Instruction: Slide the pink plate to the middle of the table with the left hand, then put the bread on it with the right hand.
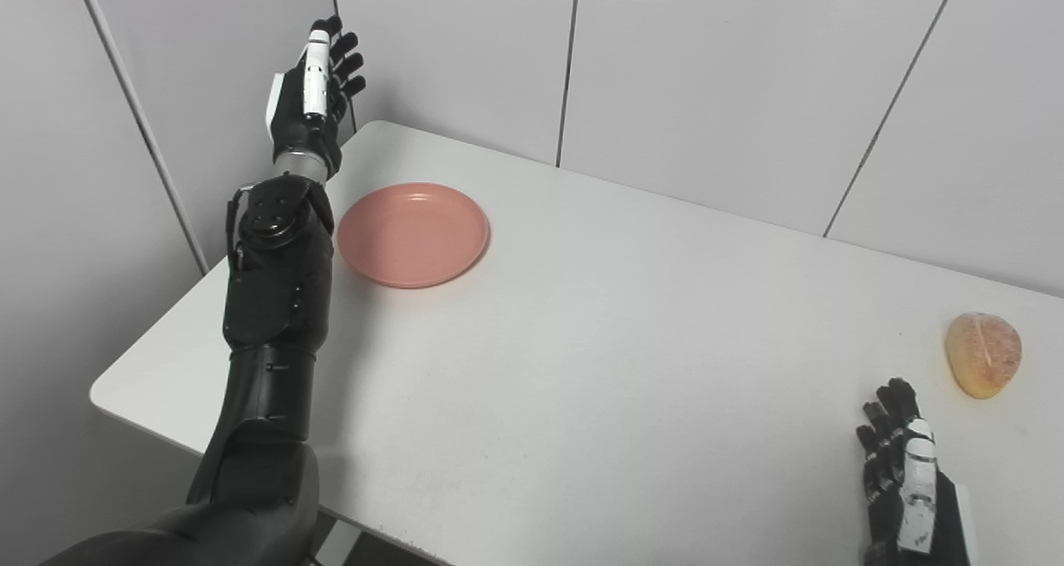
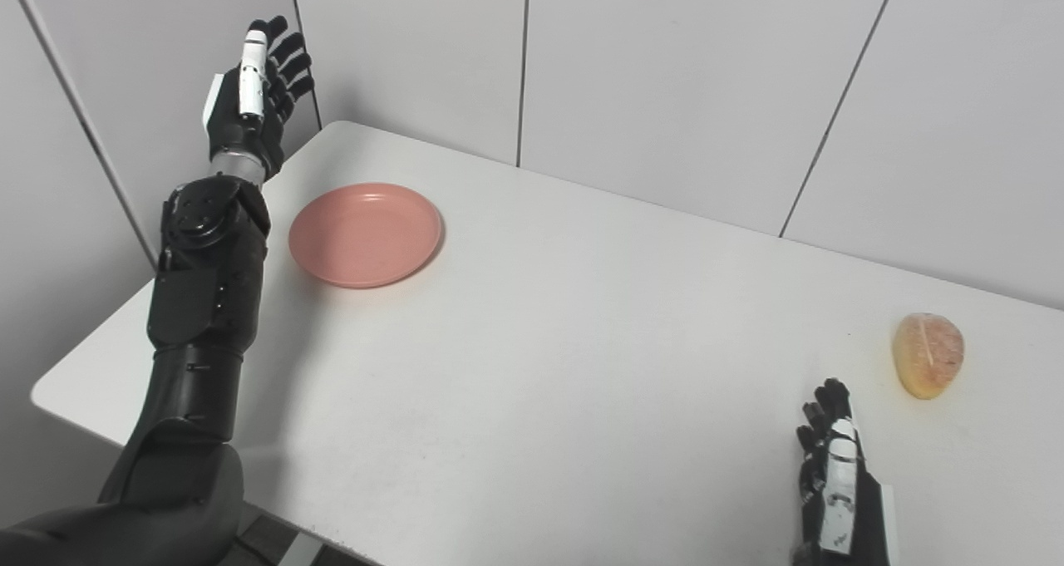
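Left robot hand [image 1: 314,92] spread past table [image 1: 582,366] edge beside pink plate [image 1: 413,233], right robot hand [image 1: 906,483] spread near bread [image 1: 982,354]

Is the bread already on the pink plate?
No, the bread lies on the bare table at the right, far from the empty pink plate.

- Worktop [image 1: 632,358]: white, matte, with rounded corners; it runs across my view at a slant, its far edge close against the wall.
- Wall panels [image 1: 715,76]: pale grey, flat, divided by thin dark seams [image 1: 568,63] that lean slightly.
- Floor [image 1: 366,549]: a dark strip visible below my near worktop edge; detail unclear.
- Light: even, diffuse; soft shadows only.
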`<state>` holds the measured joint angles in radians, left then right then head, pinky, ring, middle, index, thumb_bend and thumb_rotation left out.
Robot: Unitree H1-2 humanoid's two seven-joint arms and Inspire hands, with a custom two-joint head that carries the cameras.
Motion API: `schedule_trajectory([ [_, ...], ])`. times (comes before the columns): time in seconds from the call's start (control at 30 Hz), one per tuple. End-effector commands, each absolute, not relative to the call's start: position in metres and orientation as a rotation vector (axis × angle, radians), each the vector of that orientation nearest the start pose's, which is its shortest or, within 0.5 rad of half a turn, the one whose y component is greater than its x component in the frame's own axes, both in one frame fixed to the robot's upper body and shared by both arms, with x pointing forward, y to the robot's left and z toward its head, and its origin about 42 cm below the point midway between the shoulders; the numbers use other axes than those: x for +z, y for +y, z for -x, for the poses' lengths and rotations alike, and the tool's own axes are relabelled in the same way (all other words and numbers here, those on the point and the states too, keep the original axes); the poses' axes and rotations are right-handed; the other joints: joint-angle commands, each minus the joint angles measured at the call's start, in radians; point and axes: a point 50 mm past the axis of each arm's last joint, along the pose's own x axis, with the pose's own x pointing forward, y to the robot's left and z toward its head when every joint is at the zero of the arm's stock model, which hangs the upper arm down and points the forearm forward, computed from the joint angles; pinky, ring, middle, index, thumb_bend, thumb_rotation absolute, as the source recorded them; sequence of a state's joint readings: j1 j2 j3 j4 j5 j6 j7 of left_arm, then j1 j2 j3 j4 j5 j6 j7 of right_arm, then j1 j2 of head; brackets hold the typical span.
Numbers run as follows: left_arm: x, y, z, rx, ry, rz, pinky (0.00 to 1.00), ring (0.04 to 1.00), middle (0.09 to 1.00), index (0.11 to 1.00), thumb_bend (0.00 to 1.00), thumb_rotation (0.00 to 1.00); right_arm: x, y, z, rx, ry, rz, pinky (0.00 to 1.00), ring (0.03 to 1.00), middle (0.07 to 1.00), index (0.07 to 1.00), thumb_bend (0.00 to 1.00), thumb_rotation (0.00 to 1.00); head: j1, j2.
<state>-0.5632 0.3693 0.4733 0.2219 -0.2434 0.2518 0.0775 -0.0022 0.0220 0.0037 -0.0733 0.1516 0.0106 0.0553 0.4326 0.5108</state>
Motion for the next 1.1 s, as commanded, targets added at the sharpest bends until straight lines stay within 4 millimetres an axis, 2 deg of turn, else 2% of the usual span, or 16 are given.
schedule_trajectory([
  [0.0, 0.302, 0.435, -0.419, 0.433, -0.322, 0.101, 0.89, 0.894, 0.896, 0.888, 0.37, 1.0, 0.12, -0.204, -0.286, 0.065, -0.122, -0.158, 1.0, 0.98, 0.967, 0.95, 0.11, 1.0, 0.0, 0.0],
  [0.27, 0.289, 0.458, -0.409, 0.479, -0.276, 0.078, 0.89, 0.896, 0.889, 0.874, 0.4, 1.0, 0.122, -0.205, -0.286, 0.064, -0.114, -0.164, 1.0, 0.986, 0.975, 0.959, 0.08, 1.0, 0.003, -0.006],
  [0.47, 0.281, 0.467, -0.4, 0.49, -0.259, 0.116, 0.9, 0.895, 0.892, 0.882, 0.39, 1.0, 0.125, -0.205, -0.285, 0.062, -0.107, -0.166, 1.0, 0.986, 0.975, 0.961, 0.1, 1.0, 0.01, 0.003],
  [0.67, 0.268, 0.47, -0.397, 0.5, -0.24, 0.119, 0.91, 0.901, 0.902, 0.885, 0.38, 1.0, 0.124, -0.206, -0.286, 0.062, -0.12, -0.159, 1.0, 0.987, 0.975, 0.959, 0.1, 1.0, 0.008, 0.004],
  [1.07, 0.238, 0.471, -0.392, 0.517, -0.177, 0.13, 0.88, 0.882, 0.887, 0.878, 0.36, 1.0, 0.126, -0.206, -0.285, 0.069, -0.126, -0.152, 1.0, 0.984, 0.972, 0.957, 0.09, 1.0, 0.008, 0.007],
])
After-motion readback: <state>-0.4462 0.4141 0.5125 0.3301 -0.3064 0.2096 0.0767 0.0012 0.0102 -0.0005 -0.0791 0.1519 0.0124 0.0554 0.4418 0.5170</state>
